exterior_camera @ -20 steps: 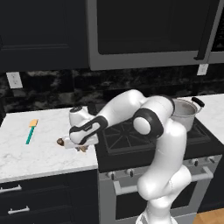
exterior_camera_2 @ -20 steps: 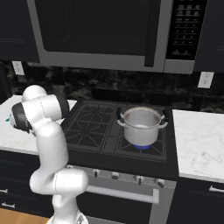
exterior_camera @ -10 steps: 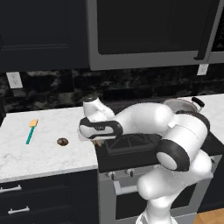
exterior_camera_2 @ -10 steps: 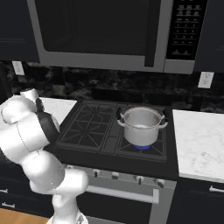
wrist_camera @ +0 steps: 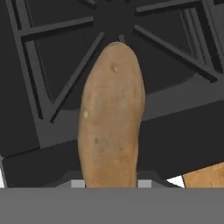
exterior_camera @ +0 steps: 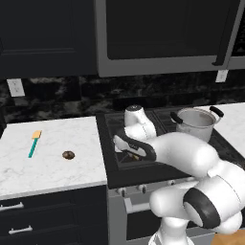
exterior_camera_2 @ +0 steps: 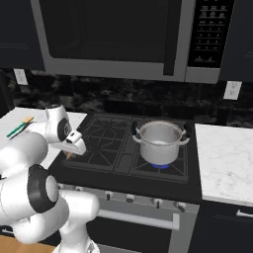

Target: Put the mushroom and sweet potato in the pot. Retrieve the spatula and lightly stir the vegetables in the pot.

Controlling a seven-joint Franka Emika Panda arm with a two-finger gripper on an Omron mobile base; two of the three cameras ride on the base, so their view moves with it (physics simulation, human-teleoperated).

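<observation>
Hand view: the two-finger gripper (wrist_camera: 110, 186) is clamped on the tapered orange-brown sweet potato (wrist_camera: 111, 118) above the black stove grate (wrist_camera: 52, 94). The shiny silver pot (exterior_camera: 195, 123) sits on that stove's far burner; the round dark-brown mushroom (exterior_camera: 68, 155) and teal-handled spatula (exterior_camera: 34, 143) lie on the white marble counter (exterior_camera: 48, 167) beside the stove.

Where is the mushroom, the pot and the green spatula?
mushroom (exterior_camera: 68, 155): left base view, middle of the brown lump.
pot (exterior_camera_2: 159, 143): right base view, its shiny side wall.
spatula (exterior_camera: 33, 148): left base view, on the teal handle.

Dark cabinets (exterior_camera: 43, 38), black marble backsplash (exterior_camera_2: 123, 99)
</observation>
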